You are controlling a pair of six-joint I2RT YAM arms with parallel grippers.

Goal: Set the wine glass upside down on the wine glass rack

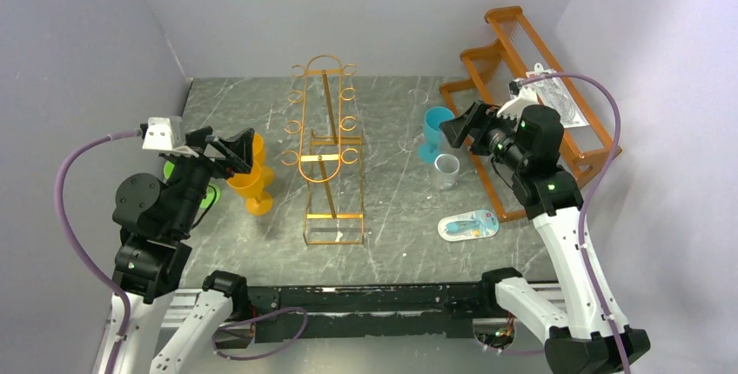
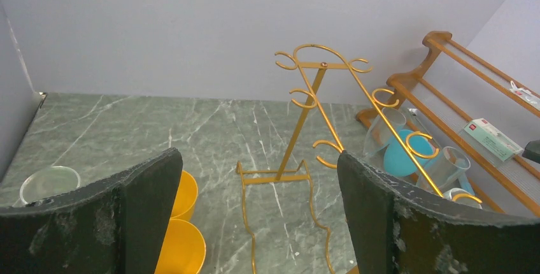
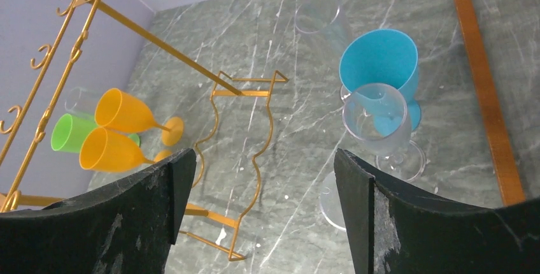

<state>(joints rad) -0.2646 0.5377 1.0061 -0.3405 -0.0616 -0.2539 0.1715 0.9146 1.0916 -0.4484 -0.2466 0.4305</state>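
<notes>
Nothing of the task is seen to be done. The rack (image 1: 321,158) stands upright in the middle of the table (image 1: 392,217), and every one of its ring hooks is bare. No glass is hung from it, and none is held.

The left gripper (image 2: 256,156) is spread wide with nothing between its fingers. It is held well above the level of two orange glasses (image 1: 246,174), which stand upright to the left of the rack. The right gripper (image 3: 264,156) is likewise parted and unloaded. It is pointed at a blue glass (image 3: 380,60) and a clear glass (image 3: 376,118), which stand close together to the right of the rack. Which glass is meant by the task cannot be told, since several are on offer.

All the steps are judged to be left: a glass must be taken by its stem, turned over, and its foot slid into a hook.

Little writing can be read. A white box (image 2: 491,137) with a red mark is seen on the orange shelf (image 1: 509,43), but its print is too small to be made out. A flat packet (image 1: 468,224) lies on the table near the right arm, and no words on it can be read.
</notes>
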